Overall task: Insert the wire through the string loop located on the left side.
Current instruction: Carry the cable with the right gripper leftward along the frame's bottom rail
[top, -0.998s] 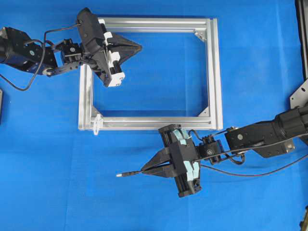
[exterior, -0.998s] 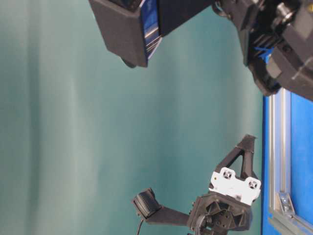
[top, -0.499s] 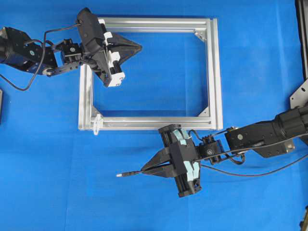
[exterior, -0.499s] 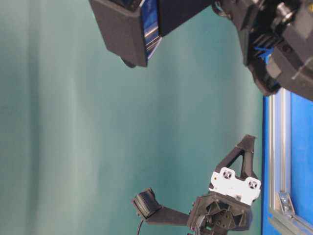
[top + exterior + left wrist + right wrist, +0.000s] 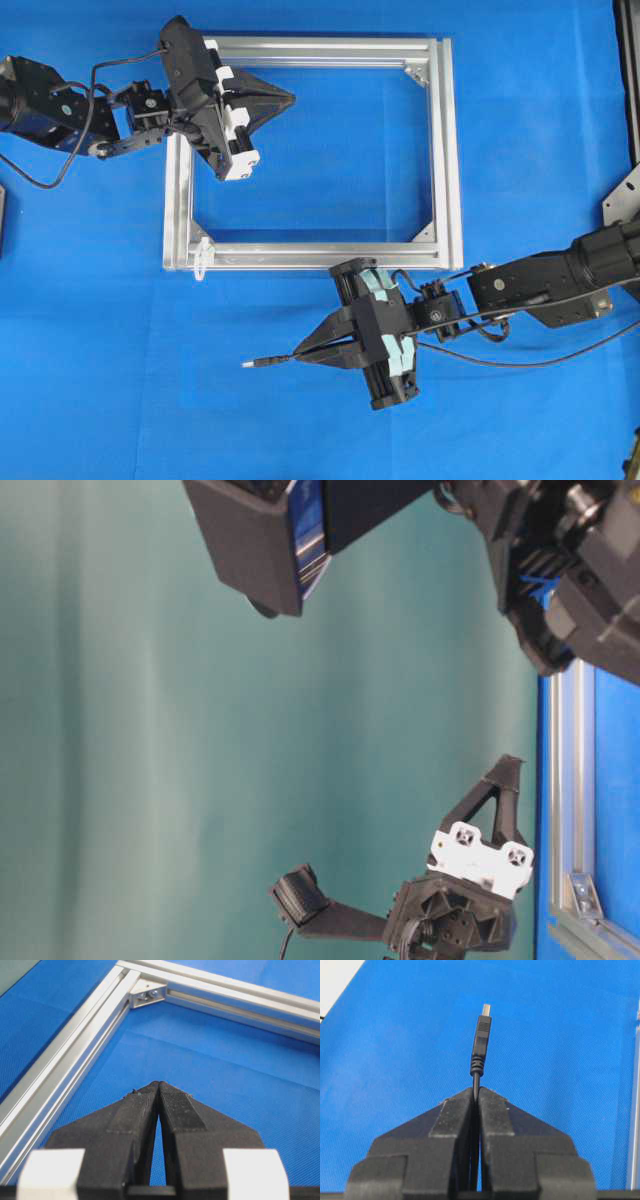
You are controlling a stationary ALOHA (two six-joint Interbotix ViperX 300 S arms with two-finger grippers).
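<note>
My right gripper (image 5: 298, 353) (image 5: 475, 1089) is shut on the wire (image 5: 268, 361) (image 5: 481, 1040) just behind its plug. The plug sticks out to the left, its silvery tip toward the table's left side, below the frame. The string loop (image 5: 203, 258) is a tiny whitish loop hanging at the lower left corner of the silver frame (image 5: 445, 150), up and left of the plug tip. My left gripper (image 5: 291, 98) (image 5: 158, 1083) is shut with nothing in it, hovering inside the frame's upper left part.
The wire's slack (image 5: 520, 362) trails right under the right arm. The frame's corner bracket (image 5: 147, 993) lies ahead of the left gripper. Blue cloth covers the table. In the table-level view the left arm's wrist (image 5: 470, 880) shows beside the frame's edge (image 5: 572, 780).
</note>
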